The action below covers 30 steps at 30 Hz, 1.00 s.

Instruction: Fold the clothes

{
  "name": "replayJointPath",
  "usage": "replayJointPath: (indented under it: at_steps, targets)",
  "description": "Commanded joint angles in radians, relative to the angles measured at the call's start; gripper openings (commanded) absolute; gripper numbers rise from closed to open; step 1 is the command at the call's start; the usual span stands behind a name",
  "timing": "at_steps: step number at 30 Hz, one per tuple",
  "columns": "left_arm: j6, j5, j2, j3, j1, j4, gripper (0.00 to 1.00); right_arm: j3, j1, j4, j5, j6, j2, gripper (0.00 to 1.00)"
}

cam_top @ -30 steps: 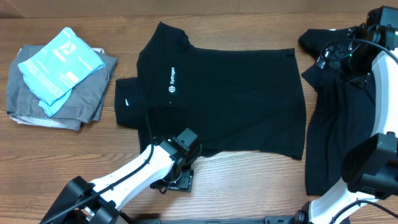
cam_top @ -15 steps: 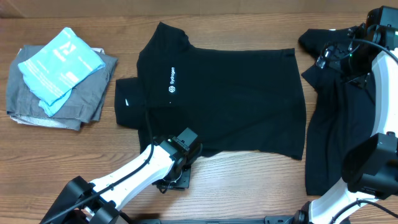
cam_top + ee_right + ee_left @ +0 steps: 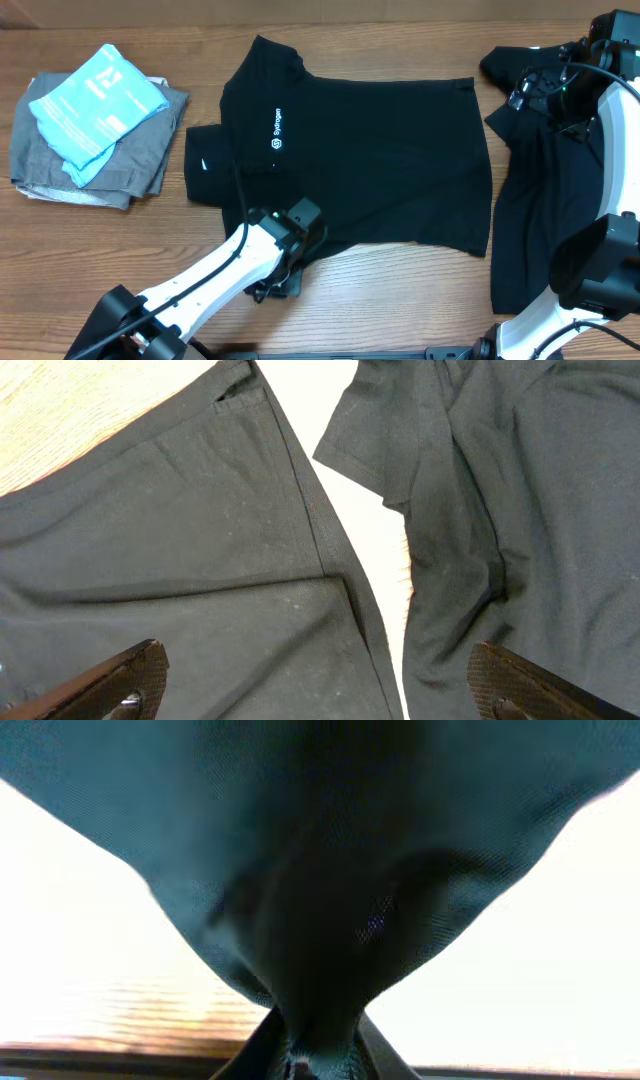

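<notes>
A black polo shirt [image 3: 370,160] with a small white chest logo lies flat mid-table, collar to the left. My left gripper [image 3: 283,278] is at its near edge. In the left wrist view the left gripper [image 3: 315,1042] is shut on a bunched fold of the shirt's black fabric [image 3: 320,870], which fans out above it. A second black garment [image 3: 530,200] lies crumpled on the right. My right gripper [image 3: 532,90] hovers over its far end, open. The right wrist view shows the right gripper [image 3: 315,660] holding nothing, above the polo's hem [image 3: 200,560] and the second garment [image 3: 500,510].
A grey folded garment [image 3: 110,165] with a light blue plastic packet [image 3: 95,105] on top sits at the left. Bare wooden table [image 3: 400,290] runs along the front edge. The right arm's cables hang at the far right.
My left gripper has closed on the polo shirt's near edge and shifted slightly to the left. The right arm has not moved.
</notes>
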Motion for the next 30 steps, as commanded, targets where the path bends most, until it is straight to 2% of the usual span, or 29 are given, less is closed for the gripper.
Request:
replayJointPath:
  at_steps: [1,4,9,17,22,27,30]
  targets:
    - [-0.004,-0.134,0.005,0.042,-0.004,-0.001,0.21,0.014,-0.003,0.002,0.007,0.004,-0.012,1.0]
    - [-0.004,-0.19,0.005,0.042,-0.004,0.019,0.26,0.014,-0.003,0.002,0.007,0.004,-0.012,1.0]
    - [-0.005,-0.266,0.005,0.042,-0.003,0.066,0.25,0.014,-0.003,0.002,0.007,0.004,-0.012,1.0]
    - [-0.004,-0.258,0.005,0.04,0.002,0.095,0.29,0.014,-0.003,0.002,0.007,0.004,-0.012,1.0]
    - [0.012,-0.16,0.005,0.04,0.002,0.085,0.38,0.014,-0.003,0.002,0.007,0.004,-0.012,1.0]
    - [0.188,0.044,0.005,0.06,-0.001,0.084,0.52,0.014,-0.003,0.002,0.007,0.004,-0.012,1.0]
    - [0.194,0.107,0.005,0.063,-0.015,0.056,0.57,0.014,-0.003,0.003,0.007,0.004,-0.012,1.0]
